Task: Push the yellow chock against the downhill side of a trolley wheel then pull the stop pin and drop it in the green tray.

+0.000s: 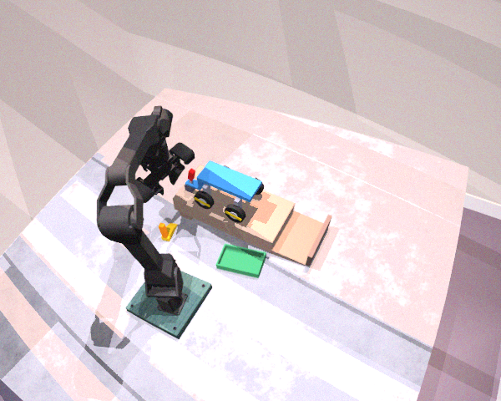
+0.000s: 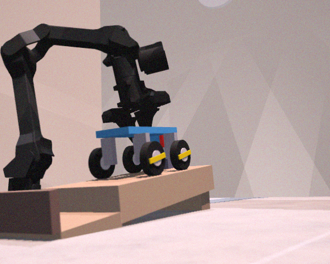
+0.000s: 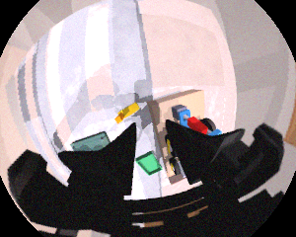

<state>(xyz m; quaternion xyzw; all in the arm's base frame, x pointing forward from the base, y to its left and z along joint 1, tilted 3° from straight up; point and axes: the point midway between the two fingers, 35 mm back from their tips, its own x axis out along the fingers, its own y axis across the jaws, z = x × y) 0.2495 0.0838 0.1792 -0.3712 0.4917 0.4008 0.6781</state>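
The blue trolley [image 1: 229, 179] [image 2: 114, 132] stands on the sloping ramp [image 1: 280, 215] [image 2: 165, 186] [image 3: 194, 99], its wheels on the wood. The red-headed stop pin [image 1: 191, 175] [image 2: 161, 141] [image 3: 197, 125] stands upright at its uphill end. The yellow chock [image 1: 168, 231] [image 3: 127, 113] with its orange handle is on the table beside the ramp's uphill end; its black base cannot be made out. The green tray [image 1: 241, 261] [image 3: 149, 163] is empty. My gripper [image 1: 167, 186] [image 3: 151, 124] is partly open and empty, above the area between chock and pin; its tips are hidden behind the trolley in the exterior view.
The arm's green base plate [image 1: 194, 297] [image 3: 91, 142] is on the near side of the chock and tray. A raised end stop [image 1: 320, 238] [image 2: 20, 214] closes the ramp's low end. The tray lies beside the ramp's lower half.
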